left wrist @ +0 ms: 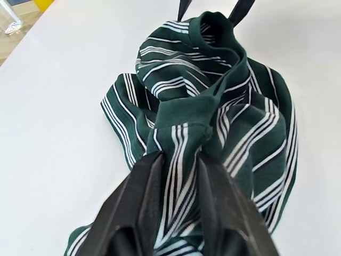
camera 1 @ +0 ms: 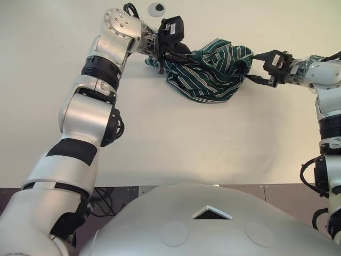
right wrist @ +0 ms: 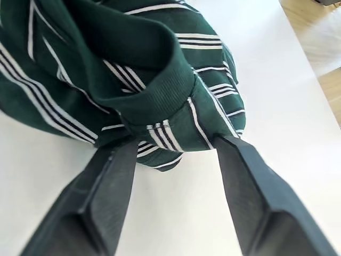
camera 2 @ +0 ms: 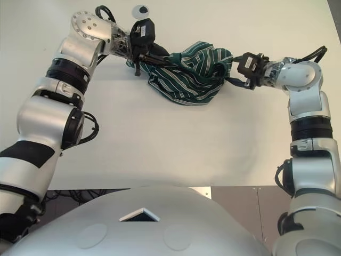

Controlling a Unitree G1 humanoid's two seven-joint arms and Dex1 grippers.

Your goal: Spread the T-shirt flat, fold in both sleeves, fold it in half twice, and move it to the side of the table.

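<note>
White desk [camera 1: 176,138] surface lies nearest; farther out, toward the far middle, the dark green T-shirt [camera 1: 210,69] with white stripes sits crumpled in a heap, not spread flat, its folds bunched and raised between the two arms; the left claw [left wrist: 178,160] pinches a striped fold at the shirt's left end, both fingers pressed against the cloth; the right claw [right wrist: 176,143] stands spread at the shirt's right end, a ribbed edge of the cloth lying between its fingers [right wrist: 106,186]; beyond the left claw, near the desk's far edge, lies a small round grey-and-white disc [camera 1: 156,9].
</note>
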